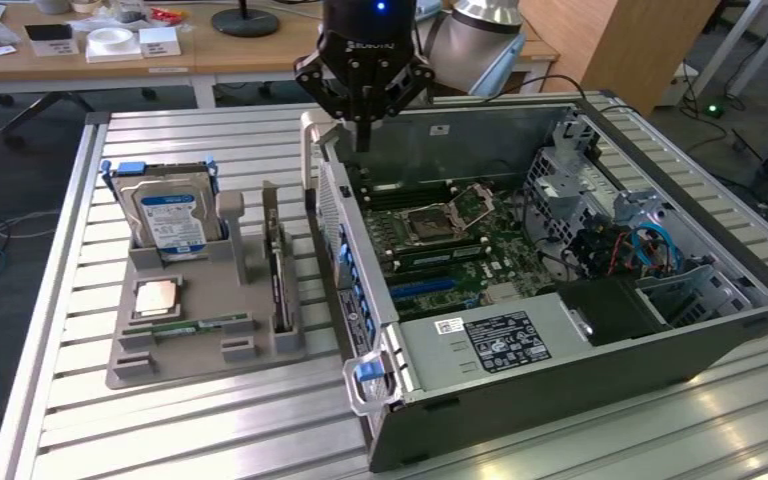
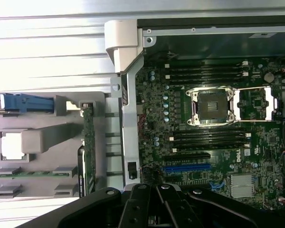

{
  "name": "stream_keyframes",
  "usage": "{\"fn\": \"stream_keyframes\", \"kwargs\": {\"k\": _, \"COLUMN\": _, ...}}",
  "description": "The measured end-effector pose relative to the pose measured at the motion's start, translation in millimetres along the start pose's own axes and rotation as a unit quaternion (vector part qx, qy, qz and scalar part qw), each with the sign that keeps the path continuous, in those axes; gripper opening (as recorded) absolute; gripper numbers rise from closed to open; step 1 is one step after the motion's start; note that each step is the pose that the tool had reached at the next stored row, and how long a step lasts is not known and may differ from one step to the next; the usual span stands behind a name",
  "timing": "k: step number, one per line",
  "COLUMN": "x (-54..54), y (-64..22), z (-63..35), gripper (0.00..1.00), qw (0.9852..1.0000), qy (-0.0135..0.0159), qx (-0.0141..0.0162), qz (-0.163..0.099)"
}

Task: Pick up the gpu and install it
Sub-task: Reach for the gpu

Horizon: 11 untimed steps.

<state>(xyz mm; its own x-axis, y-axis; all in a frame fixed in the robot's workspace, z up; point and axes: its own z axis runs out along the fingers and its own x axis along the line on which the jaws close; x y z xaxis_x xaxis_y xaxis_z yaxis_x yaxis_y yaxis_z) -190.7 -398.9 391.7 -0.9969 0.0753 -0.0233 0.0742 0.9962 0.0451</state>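
Plainly, we cannot read the blue-white hard drive label (image 1: 175, 220) or the black power supply label (image 1: 504, 342); our claw (image 1: 360, 135) hangs closed and empty over the open case (image 1: 558, 400); the gpu (image 1: 279, 290) stands on edge in the grey holder (image 1: 171, 355) alongside.

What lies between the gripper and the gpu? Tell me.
The case's side wall stands between the shut gripper and the gpu, as the exterior view shows.

Ribbed bare-metal table (image 1: 157, 430), dull sheen; at nine o'clock of the sheet-metal case (image 1: 558, 390) sits a matt grey plastic holder (image 1: 137, 372); the gripper (image 1: 361, 140) looks glossy black.
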Motion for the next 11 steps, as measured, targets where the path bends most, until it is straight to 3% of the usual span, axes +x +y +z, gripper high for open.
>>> {"fn": "stream_keyframes", "kwargs": {"k": 11, "x": 6.4, "y": -0.5, "z": -0.2, "gripper": 0.11, "qw": 1.0, "qy": 0.0, "qx": 0.0, "qz": 0.0}}
